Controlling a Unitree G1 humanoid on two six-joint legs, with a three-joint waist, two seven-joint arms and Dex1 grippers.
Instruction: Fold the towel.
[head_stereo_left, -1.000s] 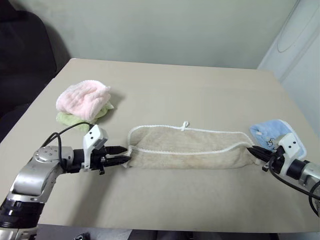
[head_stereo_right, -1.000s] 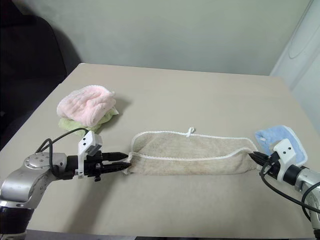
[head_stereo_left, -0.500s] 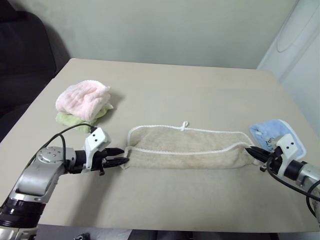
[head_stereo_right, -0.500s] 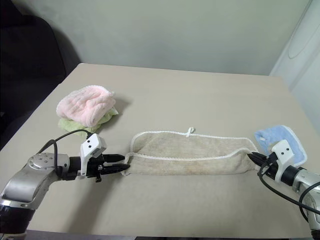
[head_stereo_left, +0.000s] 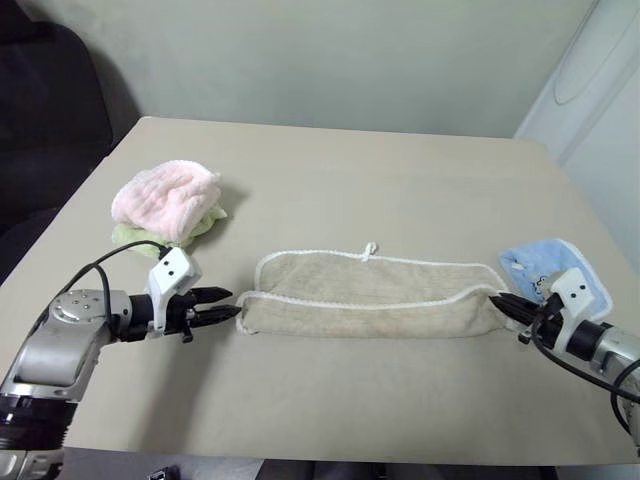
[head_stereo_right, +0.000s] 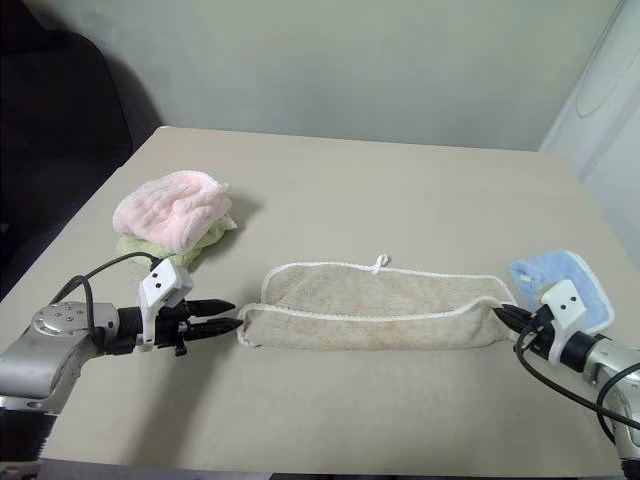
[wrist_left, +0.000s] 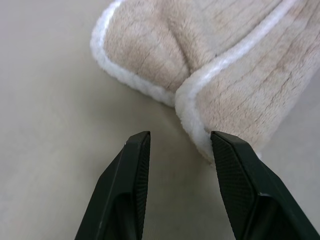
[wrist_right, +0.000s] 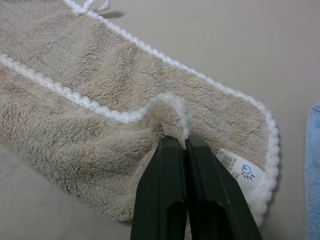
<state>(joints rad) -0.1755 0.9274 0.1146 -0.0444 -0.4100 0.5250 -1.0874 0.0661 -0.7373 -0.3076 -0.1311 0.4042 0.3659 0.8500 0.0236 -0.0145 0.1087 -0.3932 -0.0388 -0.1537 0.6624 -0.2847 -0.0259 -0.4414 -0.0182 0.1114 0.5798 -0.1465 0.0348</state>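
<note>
Beige towel (head_stereo_left: 375, 297) lying folded lengthwise mid-table (head_stereo_left: 400, 180), white corded edging, label apparently at one end; right gripper (wrist_right: 181, 142) pinching its edge; left gripper (wrist_left: 180, 145) parted, empty, beside other end.

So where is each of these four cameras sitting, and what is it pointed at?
Left eye view: on the head, looking down at the table; both arms show.
Right eye view: beside it, same scene.
Left wrist view: on the left arm; the open left gripper faces the towel end.
Right wrist view: on the right arm; the right gripper pinches the towel's edge.
Shared: the towel appears in all four.
</note>
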